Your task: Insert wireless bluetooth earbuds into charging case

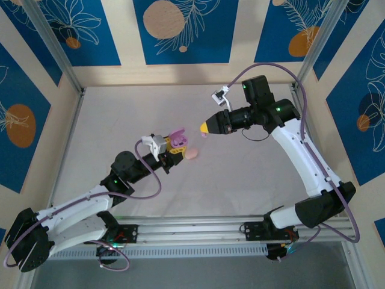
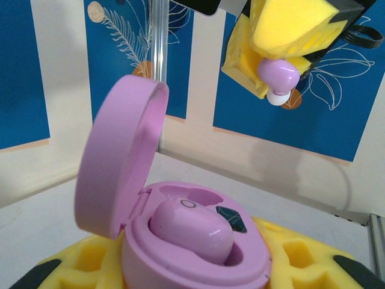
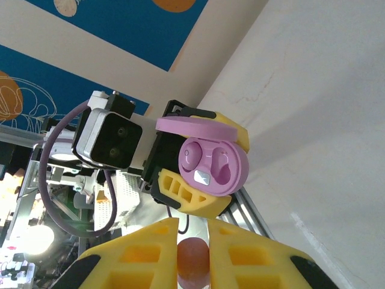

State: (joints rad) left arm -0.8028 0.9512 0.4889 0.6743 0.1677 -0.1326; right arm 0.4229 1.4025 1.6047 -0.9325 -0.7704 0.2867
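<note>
Mid-frame, the left tool clamps the open pink charging case. Just upper right, apart from it, the right tool pinches a pink earbud.

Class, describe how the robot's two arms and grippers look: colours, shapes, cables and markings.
The left arm and right arm have white shells with black joints, each showing small green lights. A purple cable loops along each. The left gripper and right gripper have blocky yellow fingers with rectangular cut-outs and black trim. A white camera box sits on the left wrist.
</note>
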